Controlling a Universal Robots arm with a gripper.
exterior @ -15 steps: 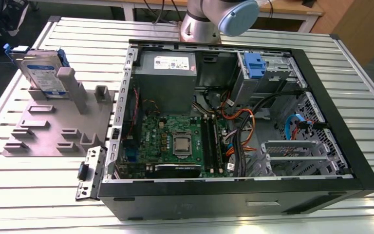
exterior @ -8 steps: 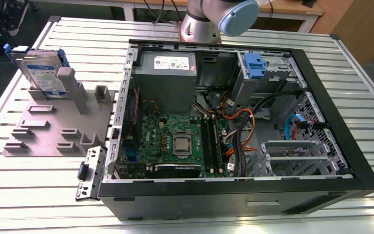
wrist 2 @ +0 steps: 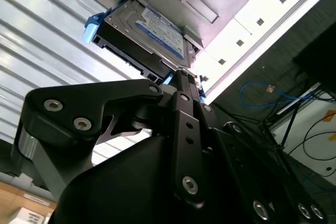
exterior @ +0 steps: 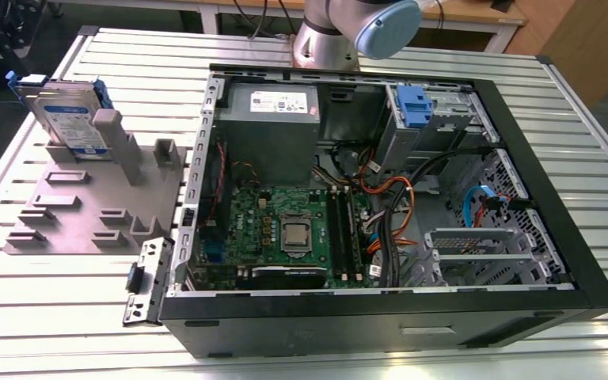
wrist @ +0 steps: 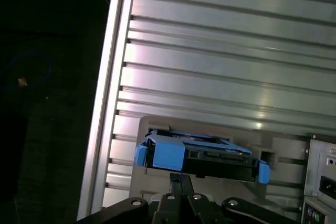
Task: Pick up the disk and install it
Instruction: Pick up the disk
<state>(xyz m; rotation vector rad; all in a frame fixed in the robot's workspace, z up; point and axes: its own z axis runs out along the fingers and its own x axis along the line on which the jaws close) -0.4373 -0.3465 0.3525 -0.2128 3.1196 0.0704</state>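
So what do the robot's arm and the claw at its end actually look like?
In the exterior view, the arm is a smooth, silver-grey metal tube with a rounded, pale blue cap on its joint. In the second wrist view, the gripper is matte black, built from flat, angular hinged bars dotted with round silver screws.

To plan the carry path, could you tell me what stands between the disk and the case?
On the fixture, a tall grey post and a shorter post stand between the disk and the case, seen in the exterior view.
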